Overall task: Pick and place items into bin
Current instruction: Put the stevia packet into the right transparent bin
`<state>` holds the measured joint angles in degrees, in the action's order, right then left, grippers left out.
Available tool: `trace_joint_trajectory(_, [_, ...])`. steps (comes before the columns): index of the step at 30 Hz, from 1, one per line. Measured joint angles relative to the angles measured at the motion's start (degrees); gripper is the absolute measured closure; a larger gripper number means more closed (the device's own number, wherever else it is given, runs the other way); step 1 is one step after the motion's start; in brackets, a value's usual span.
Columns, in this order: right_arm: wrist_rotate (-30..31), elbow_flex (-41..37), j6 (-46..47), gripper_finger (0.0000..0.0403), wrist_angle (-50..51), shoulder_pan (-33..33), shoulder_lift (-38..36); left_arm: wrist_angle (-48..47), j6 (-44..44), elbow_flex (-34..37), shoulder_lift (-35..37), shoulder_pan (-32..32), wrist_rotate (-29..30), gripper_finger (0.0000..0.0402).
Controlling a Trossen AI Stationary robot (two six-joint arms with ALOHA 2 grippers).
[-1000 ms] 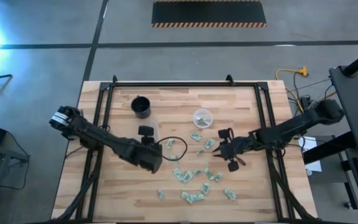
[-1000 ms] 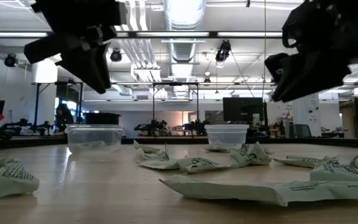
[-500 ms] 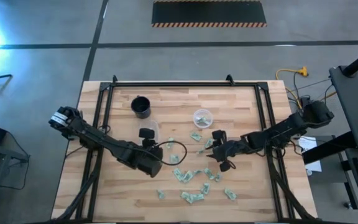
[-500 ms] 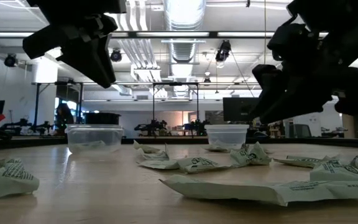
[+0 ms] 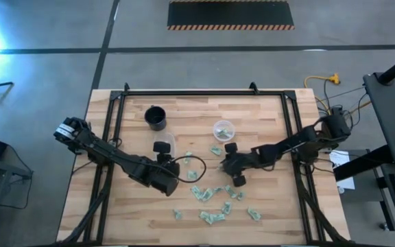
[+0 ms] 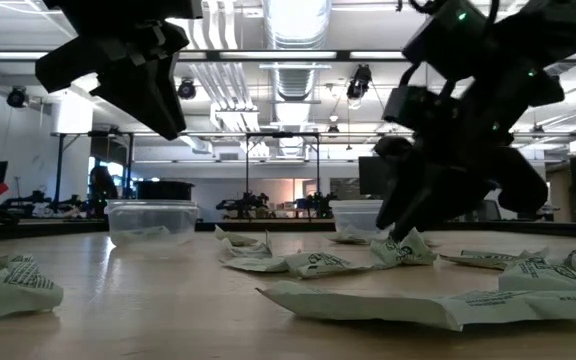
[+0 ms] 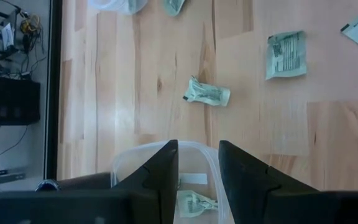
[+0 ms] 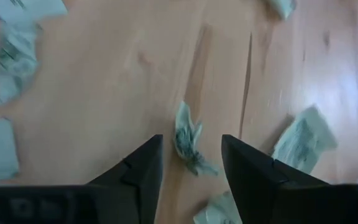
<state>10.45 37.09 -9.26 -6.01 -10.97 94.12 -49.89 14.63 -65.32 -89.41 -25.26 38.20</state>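
Note:
The items (image 5: pixel 214 200) are small pale green-and-white wrinkly pieces scattered flat across the middle and near part of the table. My right gripper (image 5: pixel 233 165) is open and low over them. One crumpled piece (image 8: pixel 187 138) lies on the wood between its fingers, and I see no touch. My left gripper (image 5: pixel 162 152) hangs open above a clear plastic bin (image 7: pixel 120 171), and one piece (image 7: pixel 194 203) lies inside that bin. In the low view the left gripper (image 6: pixel 153 95) is high and the right gripper (image 6: pixel 408 215) is close to the tabletop.
A second clear bin (image 5: pixel 223 129) with pieces in it stands on the far side of the right gripper. A black cup (image 5: pixel 156 117) sits toward the far left. A black frame (image 5: pixel 204 92) borders the table. Bare wood lies toward the far right.
My right gripper has travelled toward the table's left and come down from well above the table to just over the scattered pieces, opening wider. The pieces have not moved.

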Motion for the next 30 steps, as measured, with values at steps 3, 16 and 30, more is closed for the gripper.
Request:
trace_joint_trajectory(3, [-0.05, 1.46, 0.07, 0.0260, 0.90, 0.21, 1.24, -0.01, 0.00, 0.00, 0.00, 0.00, 0.00, 0.0303])
trace_joint_trajectory(16, [-0.18, 3.01, 0.39, 0.0304, 4.05, 0.25, 2.79, 0.02, 0.00, 0.00, 0.00, -0.26, -0.24, 0.0303])
trace_joint_trajectory(30, [0.42, 2.87, -0.18, 0.0394, 6.70, 0.25, -0.28, 0.04, 0.02, 0.02, 0.00, -0.28, -0.33, 0.0303])
